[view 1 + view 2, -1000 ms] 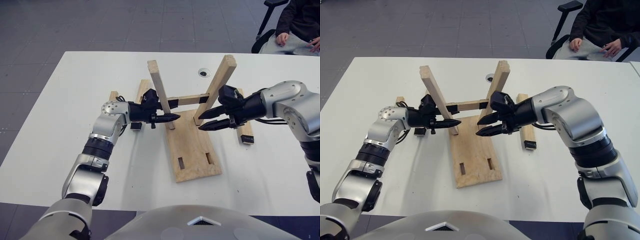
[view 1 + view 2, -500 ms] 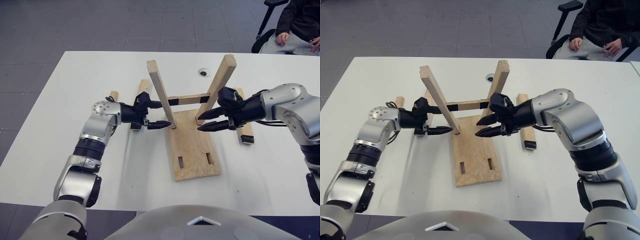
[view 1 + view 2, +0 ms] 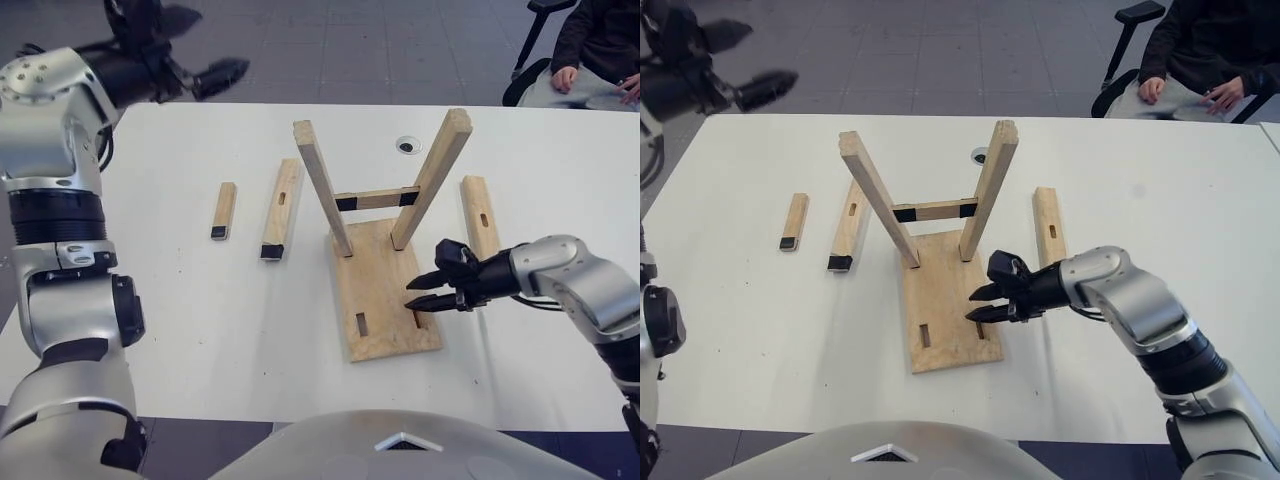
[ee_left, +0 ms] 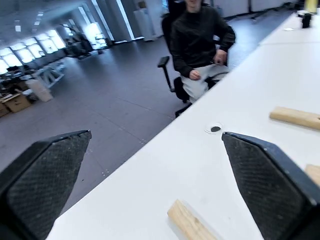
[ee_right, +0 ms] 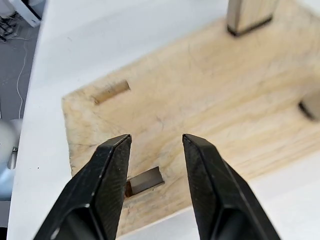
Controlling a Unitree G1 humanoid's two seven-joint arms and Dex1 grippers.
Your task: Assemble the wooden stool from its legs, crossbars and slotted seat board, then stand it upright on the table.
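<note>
**Table** [image 3: 150,320]: white and rectangular. It carries every wooden part listed here.

**Seat board** [image 3: 380,275]: a pale wood plank lying flat near the middle of the table. Its long side runs near to far, slightly skewed. Two narrow slots are cut close to its near end, a left slot [image 3: 362,324] and a right slot [image 5: 145,181].

**Right gripper** [image 3: 412,296]: black, with two fingers, its jaws parted and nothing held. It is poised low over the near right part of the seat board, tips pointing to the robot's left. In the wrist view the right slot shows in the gap between the tips. Whether the tips touch the wood cannot be told.

**Left leg** [image 3: 322,185] and **right leg** [image 3: 432,175]: square pale posts planted on the far end of the seat board, splaying outward toward their tops. The foot of the right leg stands a little farther along the board than the right gripper, apart from it.

**Crossbar** [image 3: 377,199]: a thin bar with black ends, joining the two standing legs about halfway up.

**Loose slotted leg** [image 3: 480,215]: lies flat on the table just right of the seat board.

**Loose black-tipped leg** [image 3: 281,207]: lies flat left of the seat board.

**Short bar** [image 3: 224,210]: black-tipped, lying flat farther left again.

**Cable hole** [image 3: 408,145]: a small round fitting in the tabletop, behind the standing legs.

**Left gripper** [image 3: 205,45]: jaws spread wide and empty. It is raised high at the far left corner of the table, well apart from every wooden part.
</note>
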